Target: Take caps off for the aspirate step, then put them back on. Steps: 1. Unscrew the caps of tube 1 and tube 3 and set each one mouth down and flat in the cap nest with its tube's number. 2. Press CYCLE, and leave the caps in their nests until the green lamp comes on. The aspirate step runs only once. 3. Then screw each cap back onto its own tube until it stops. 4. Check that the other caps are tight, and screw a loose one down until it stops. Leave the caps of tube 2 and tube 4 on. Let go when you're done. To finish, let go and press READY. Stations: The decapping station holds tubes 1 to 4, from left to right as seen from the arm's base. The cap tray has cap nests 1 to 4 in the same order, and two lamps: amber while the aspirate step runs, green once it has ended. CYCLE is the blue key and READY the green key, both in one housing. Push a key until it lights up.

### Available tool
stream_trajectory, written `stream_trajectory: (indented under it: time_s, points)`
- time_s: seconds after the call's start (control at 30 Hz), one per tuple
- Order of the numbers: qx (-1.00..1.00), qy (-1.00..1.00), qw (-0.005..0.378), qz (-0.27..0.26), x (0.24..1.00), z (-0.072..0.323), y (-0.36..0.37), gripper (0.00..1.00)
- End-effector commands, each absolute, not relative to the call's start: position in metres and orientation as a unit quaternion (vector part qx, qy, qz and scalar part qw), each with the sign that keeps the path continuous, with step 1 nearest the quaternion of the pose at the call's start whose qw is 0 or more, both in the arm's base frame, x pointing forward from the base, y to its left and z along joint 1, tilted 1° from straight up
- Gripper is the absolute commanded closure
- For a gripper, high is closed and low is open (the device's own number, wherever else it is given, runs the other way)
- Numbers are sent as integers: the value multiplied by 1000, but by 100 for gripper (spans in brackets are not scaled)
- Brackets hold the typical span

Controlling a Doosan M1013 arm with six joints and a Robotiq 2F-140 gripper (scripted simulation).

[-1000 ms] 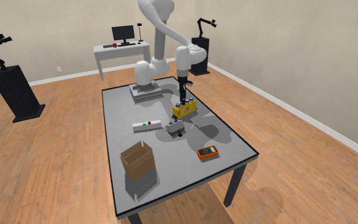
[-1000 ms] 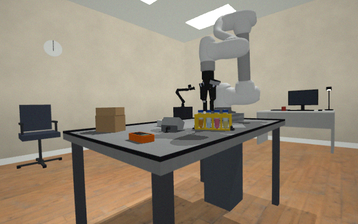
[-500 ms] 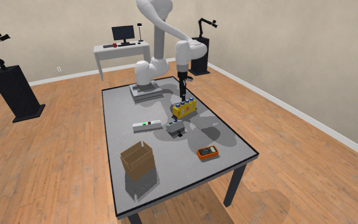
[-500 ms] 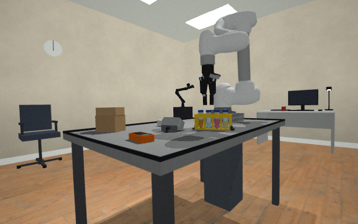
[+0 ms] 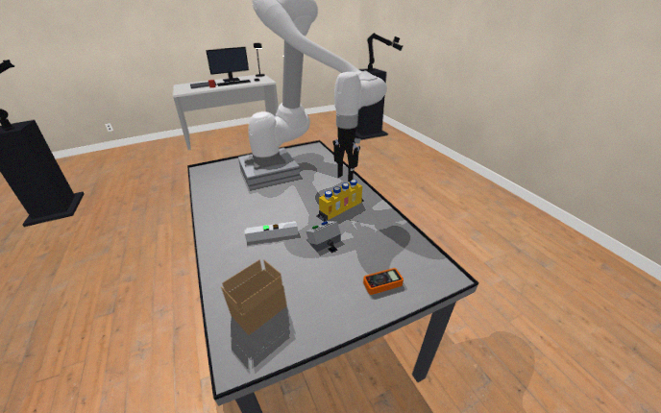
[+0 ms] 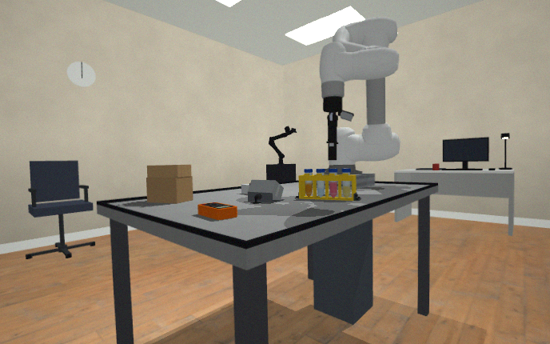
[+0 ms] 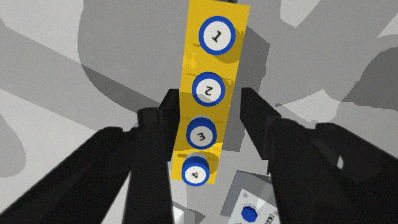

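Note:
The yellow decapping station (image 5: 339,198) stands on the table with all four blue-rimmed caps on their tubes. In the wrist view I see cap 1 (image 7: 217,35), cap 2 (image 7: 208,90), cap 3 (image 7: 201,134) and cap 4 (image 7: 195,171) in a row. My gripper (image 7: 210,103) is open and empty. It hangs well above the rack (image 6: 328,185), fingers pointing down (image 5: 346,171), one on each side of the row near caps 2 and 3, touching nothing. The cap tray (image 5: 271,231) shows a lit green lamp (image 5: 266,226); its nests look empty.
The grey key housing (image 5: 323,233) sits between the tray and the rack; its blue key (image 7: 248,213) shows in the wrist view. A cardboard box (image 5: 254,295) and an orange multimeter (image 5: 382,280) lie near the table's front. The arm base (image 5: 270,166) is at the back.

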State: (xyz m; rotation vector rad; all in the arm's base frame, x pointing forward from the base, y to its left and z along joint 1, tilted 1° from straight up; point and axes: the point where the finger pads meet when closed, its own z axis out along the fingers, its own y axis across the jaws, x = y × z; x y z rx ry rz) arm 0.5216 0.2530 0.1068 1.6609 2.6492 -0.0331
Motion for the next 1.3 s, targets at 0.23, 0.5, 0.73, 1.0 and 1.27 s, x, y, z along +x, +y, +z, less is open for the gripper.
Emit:
stream_trajectory:
  time_s: [0.23, 0.5, 0.73, 1.0, 1.27]
  points:
    - [490, 871, -2, -5, 522, 92, 254, 59]
    - [490, 871, -2, -5, 522, 74, 254, 59]
    - [490, 871, -2, -5, 522, 72, 254, 59]
    - [490, 871, -2, -5, 521, 69, 254, 59]
    - [490, 871, -2, -5, 521, 65, 254, 59]
